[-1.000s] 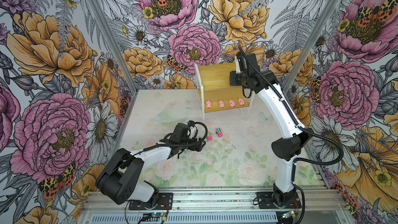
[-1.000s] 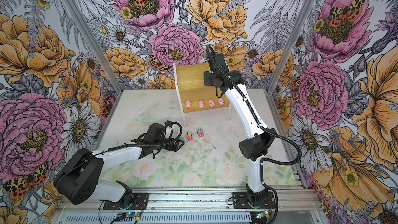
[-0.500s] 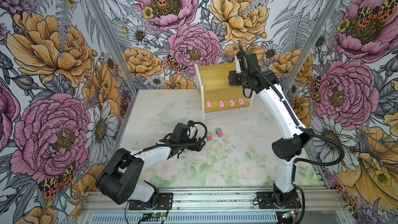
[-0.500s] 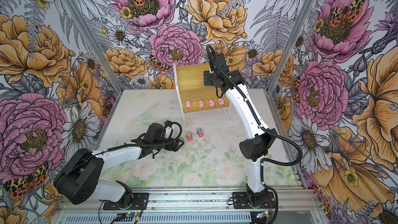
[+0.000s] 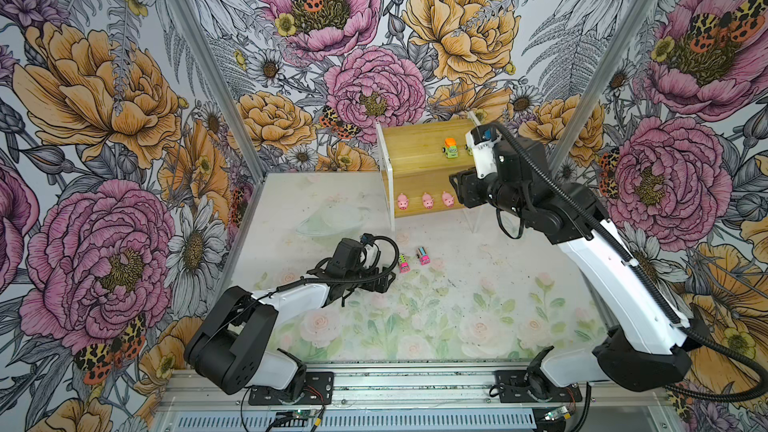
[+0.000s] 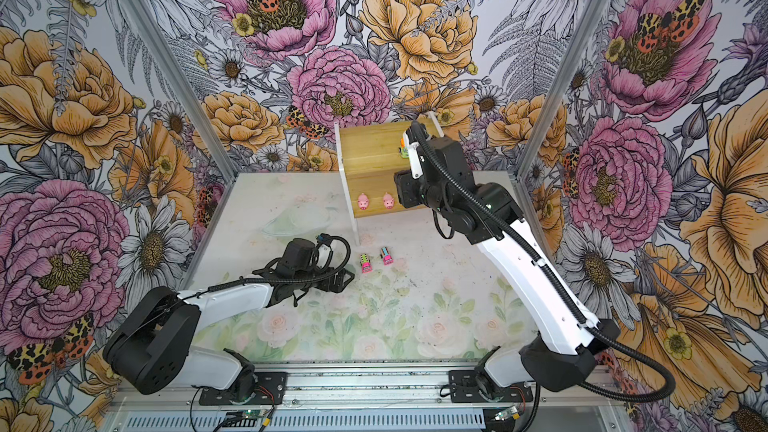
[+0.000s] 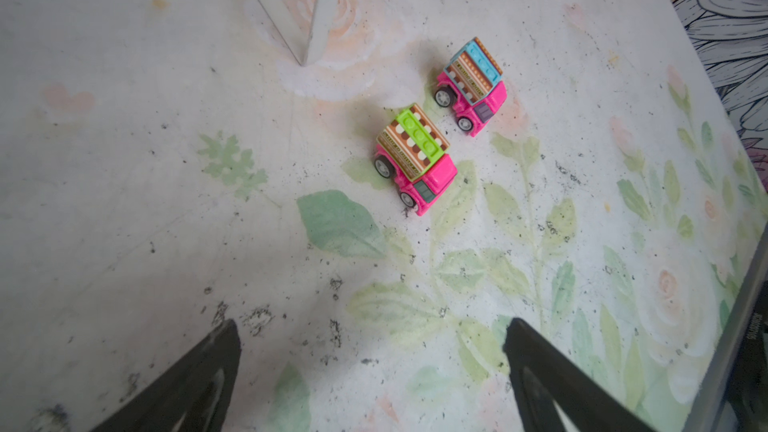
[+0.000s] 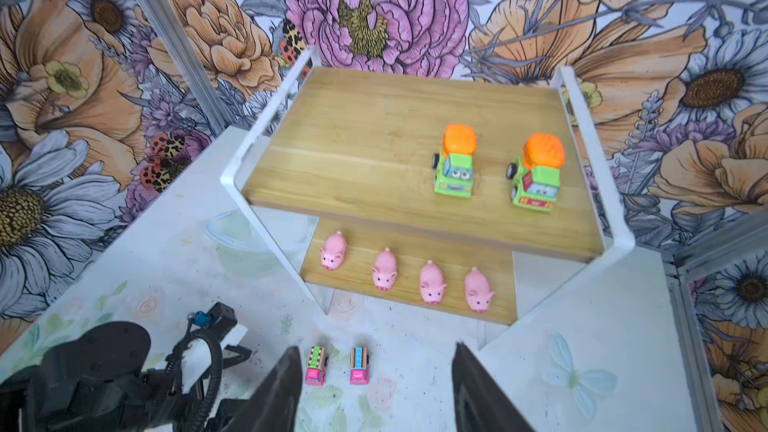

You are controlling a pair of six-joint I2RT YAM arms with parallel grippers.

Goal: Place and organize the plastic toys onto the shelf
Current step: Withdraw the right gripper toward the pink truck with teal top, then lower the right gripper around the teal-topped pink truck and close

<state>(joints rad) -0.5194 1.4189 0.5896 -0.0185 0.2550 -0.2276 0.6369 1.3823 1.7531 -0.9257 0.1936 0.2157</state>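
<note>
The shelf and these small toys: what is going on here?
Four pink pigs sit on the lower board of the shelf, two green trucks on its upper board. Two pink trucks stand on the table before the open, empty left tool. The right tool, open and empty too, hangs near the shelf.

The shelf [image 8: 365, 147] boards look smooth, light wood; its frame matt white. The pink trucks [image 7: 415, 162] are glossy plastic; the pigs [image 8: 384, 272] perhaps soft rubber.
</note>
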